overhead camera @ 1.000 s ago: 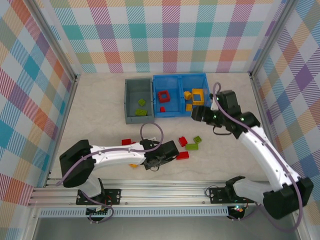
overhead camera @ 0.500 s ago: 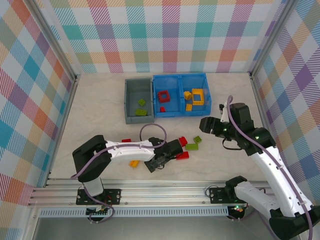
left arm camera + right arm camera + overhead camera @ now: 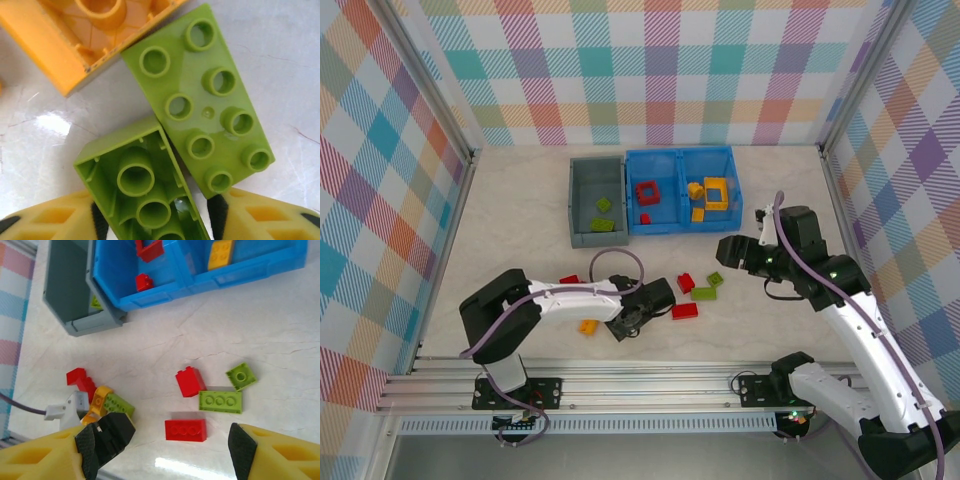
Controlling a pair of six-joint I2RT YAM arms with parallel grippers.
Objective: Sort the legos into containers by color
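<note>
Legos [image 3: 686,311] strewn on marbled table [image 3: 520,220], left gripper [image 3: 155,226] astride upturned green lego [image 3: 142,185], grip impossible to tell, right gripper [image 3: 181,447] gaping, empty

Overhead camera looks down; left wrist very close; right wrist higher, sharing legos [image 3: 703,294].

Tabletop [image 3: 520,230], rear centre: single-compartment bin [image 3: 592,180] at left with two bricks [image 3: 604,205] inside, touching the two-compartment bin [image 3: 665,228] at right, each compartment holding a square frame [image 3: 647,192] and at least one brick. In front: four loose bricks [image 3: 704,293]. Left of those, an upturned brick [image 3: 142,190] lies between the left gripper [image 3: 632,322] fingers, touching a studs-up brick [image 3: 205,107].
</note>
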